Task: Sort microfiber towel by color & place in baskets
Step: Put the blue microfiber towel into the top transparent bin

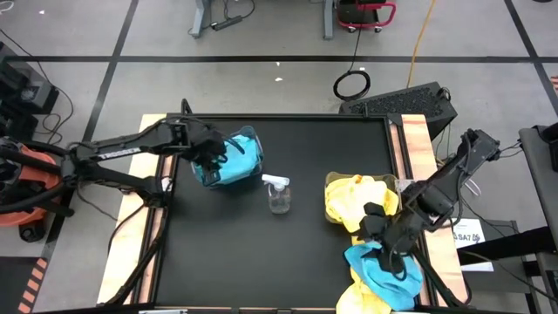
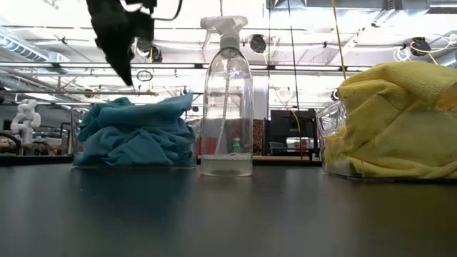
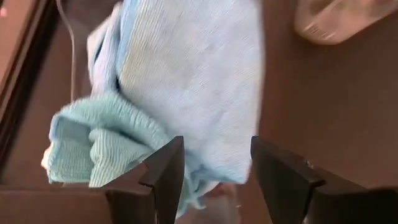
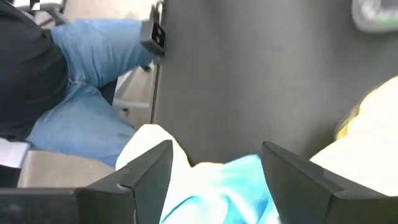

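Turquoise towels (image 1: 234,160) fill the basket (image 1: 250,137) left of the spray bottle (image 1: 278,194); my left gripper (image 1: 207,153) hangs over them, fingers released. Right gripper (image 1: 381,247), fingers spread, over the loose pile (image 1: 384,277) right of the bottle.

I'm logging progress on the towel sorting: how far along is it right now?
Done: turquoise towels fill the left basket and yellow towels fill the right basket. In hand: nothing gripped; the left gripper hangs open over the turquoise load, and the right gripper is open over a turquoise towel. Left: that near-edge pile, including a yellow towel.
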Robot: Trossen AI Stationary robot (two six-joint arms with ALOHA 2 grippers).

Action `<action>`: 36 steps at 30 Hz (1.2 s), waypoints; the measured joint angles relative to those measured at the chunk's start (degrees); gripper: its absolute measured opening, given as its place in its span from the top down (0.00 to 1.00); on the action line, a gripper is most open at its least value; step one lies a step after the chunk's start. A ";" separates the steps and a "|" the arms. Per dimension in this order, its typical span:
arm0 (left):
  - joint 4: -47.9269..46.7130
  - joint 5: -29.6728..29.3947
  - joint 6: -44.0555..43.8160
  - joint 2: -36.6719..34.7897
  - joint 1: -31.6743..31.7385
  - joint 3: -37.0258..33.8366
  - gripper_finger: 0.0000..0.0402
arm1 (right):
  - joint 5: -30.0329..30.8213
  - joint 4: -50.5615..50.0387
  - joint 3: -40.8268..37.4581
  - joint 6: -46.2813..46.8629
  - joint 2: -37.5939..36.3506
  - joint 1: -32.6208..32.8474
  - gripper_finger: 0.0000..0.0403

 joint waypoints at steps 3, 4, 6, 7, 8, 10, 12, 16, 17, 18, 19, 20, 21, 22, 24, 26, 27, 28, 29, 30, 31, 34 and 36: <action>2.27 -0.01 -0.60 -2.31 -2.29 0.31 0.52 | 0.00 -0.92 0.00 3.19 2.37 1.71 0.41; 2.91 -0.01 -0.82 -2.89 -3.12 0.35 0.52 | -0.10 -1.17 0.00 4.16 3.36 2.25 0.41; 4.39 -0.01 -1.47 -4.08 -4.65 0.37 0.52 | -0.21 -1.80 0.00 6.30 5.28 3.31 0.41; 5.26 -0.01 -1.68 -4.57 -5.45 0.36 0.52 | -0.26 -2.10 0.00 7.50 6.27 3.84 0.41; 6.13 0.01 -1.73 -5.00 -6.36 0.36 0.52 | -0.41 -2.44 0.00 8.77 7.22 4.40 0.41; 7.65 0.06 -1.81 -5.73 -8.39 0.37 0.52 | -1.18 -3.25 0.00 11.71 9.22 5.72 0.41; 10.17 0.20 -1.81 -6.15 -10.77 0.36 0.52 | -2.66 -3.81 -0.02 14.88 11.10 7.14 0.41; 16.42 0.25 -1.59 -6.14 -16.35 0.38 0.52 | -3.64 -3.74 -0.02 21.48 13.99 10.73 0.41; 18.31 0.25 -1.29 -6.05 -17.78 0.38 0.52 | -3.68 -3.79 -0.02 23.25 14.49 11.64 0.41; 20.26 0.27 -0.82 -5.88 -19.21 0.35 0.52 | -3.69 -3.76 -0.02 24.96 14.96 12.62 0.41; 22.12 0.29 -0.22 -5.73 -20.72 0.35 0.52 | -3.69 -3.76 -0.02 26.75 15.44 13.61 0.41; 23.70 0.30 0.16 -5.66 -22.18 0.37 0.52 | -3.63 -3.76 -0.02 28.61 15.88 14.56 0.41; 25.17 0.30 0.65 -5.64 -23.52 0.36 0.52 | -3.61 -3.76 -0.02 30.43 16.38 15.41 0.41; 26.73 0.30 1.24 -5.65 -24.82 0.36 0.52 | -3.57 -3.74 -0.02 32.16 16.89 16.24 0.41; 29.63 0.30 1.69 -5.71 -27.35 0.38 0.52 | -3.49 -3.72 -0.02 35.51 18.08 17.96 0.41; 31.50 0.30 1.73 -5.68 -29.45 0.38 0.52 | -3.47 -3.72 -0.02 38.32 19.52 19.37 0.41; 32.55 0.30 1.78 -5.66 -30.47 0.38 0.52 | -3.43 -3.72 -0.02 39.35 20.28 20.06 0.41; 33.37 0.30 1.90 -5.67 -31.41 0.38 0.52 | -3.39 -3.72 -0.02 40.29 21.08 20.62 0.41; 34.00 0.30 2.48 -5.69 -32.42 0.38 0.52 | -3.37 -3.72 -0.02 41.13 21.76 21.15 0.41; 34.76 0.28 3.00 -5.51 -33.35 0.38 0.52 | -3.34 -3.73 -0.02 41.85 22.43 21.58 0.41; 35.71 0.30 3.61 -5.16 -34.22 0.38 0.52 | -3.32 -3.80 -0.02 42.52 23.04 21.90 0.41; 37.91 0.28 4.76 -4.05 -36.76 0.35 0.52 | -3.26 -4.87 -0.02 44.18 24.90 22.47 0.41; 40.23 0.28 4.97 -3.00 -38.10 0.35 0.52 | -3.30 -5.70 -0.06 44.75 26.17 22.55 0.41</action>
